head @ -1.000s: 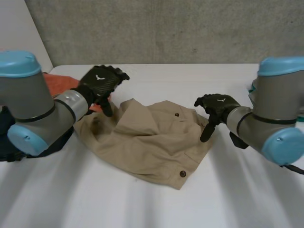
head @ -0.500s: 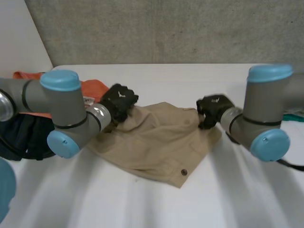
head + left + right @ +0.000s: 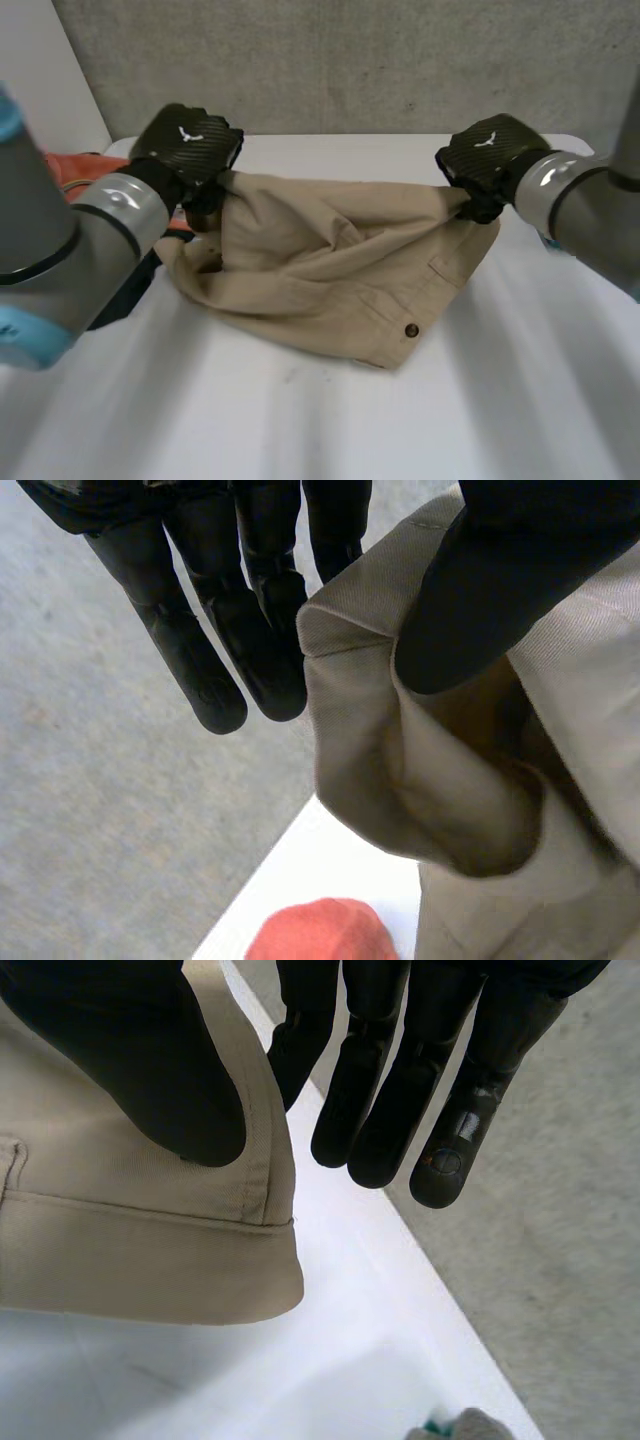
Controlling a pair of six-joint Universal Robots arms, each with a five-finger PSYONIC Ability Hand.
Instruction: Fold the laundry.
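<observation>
- The left arm (image 3: 60, 250) and the right arm (image 3: 590, 215) are closest. They reach in from each side.
- Next comes the white table (image 3: 300, 420). Its front part is bare.
- One tan cloth (image 3: 330, 260) is in the middle of the table. Its near edge lies flat on the table.
- One dark button (image 3: 410, 330) sits on the cloth, close to that near edge.
- The far edge of the cloth is lifted up. It is stretched between the two hands, with one hand at each end.
- The left hand (image 3: 190, 148) grips the left end of that far edge. In the left wrist view, its thumb (image 3: 480, 590) presses a fold of the cloth against a finger behind it. The other fingers (image 3: 200, 650) stick out straight beside the cloth and touch nothing.
- The right hand (image 3: 490, 155) grips the right end of the same edge. In the right wrist view, its thumb (image 3: 150, 1070) squeezes the cloth's stitched edge against a finger behind it. The other fingers (image 3: 440, 1110) hang straight and free next to the cloth.
- A dark thing (image 3: 125, 290) peeks out from under the left arm. It is too hidden to tell what it is.
- One orange cloth (image 3: 65, 165) lies behind the left arm, just beside the tan cloth.
- In the right wrist view, a small greenish thing (image 3: 450, 1425) sits on the table past the fingertips.
- Farthest back is the grey wall (image 3: 350, 60).
</observation>
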